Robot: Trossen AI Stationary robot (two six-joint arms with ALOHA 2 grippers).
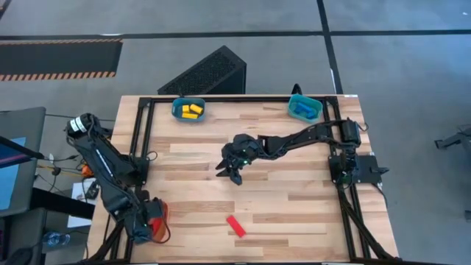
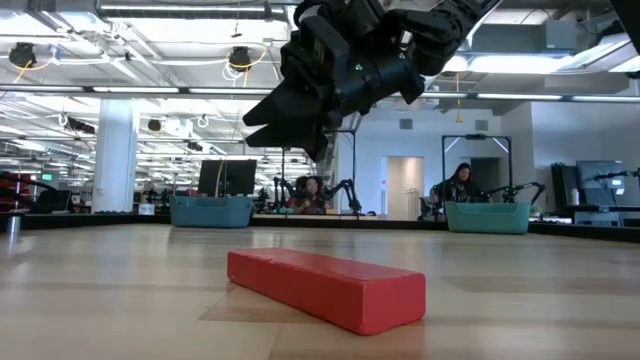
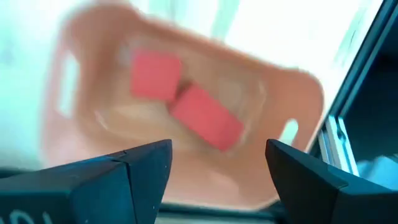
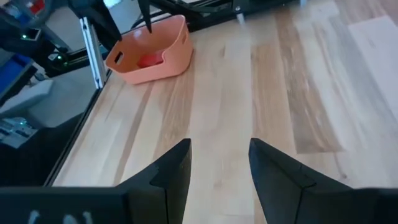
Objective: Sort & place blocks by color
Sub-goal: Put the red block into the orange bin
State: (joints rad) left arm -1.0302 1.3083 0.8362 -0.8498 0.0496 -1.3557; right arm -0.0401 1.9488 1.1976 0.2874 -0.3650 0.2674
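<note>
A red bar block (image 1: 235,226) lies flat on the table near the front edge; it also shows in the low view (image 2: 325,286). My right gripper (image 1: 232,175) is open and empty above the table's middle, up clear of the wood (image 2: 290,125), on the far side of the bar. My left gripper (image 1: 145,223) is open and empty over the orange tray (image 1: 160,221) at the front left. In the left wrist view, two red blocks (image 3: 155,76) (image 3: 205,117) lie on that tray's floor. The open fingers (image 3: 217,162) stand above the tray.
A teal tray (image 1: 189,110) with yellow blocks stands at the far edge, left of centre. A teal tray (image 1: 304,108) with blue blocks stands at the far right. A dark frame rail (image 1: 143,147) runs along the table's sides. The right wrist view shows bare wood ahead (image 4: 261,93).
</note>
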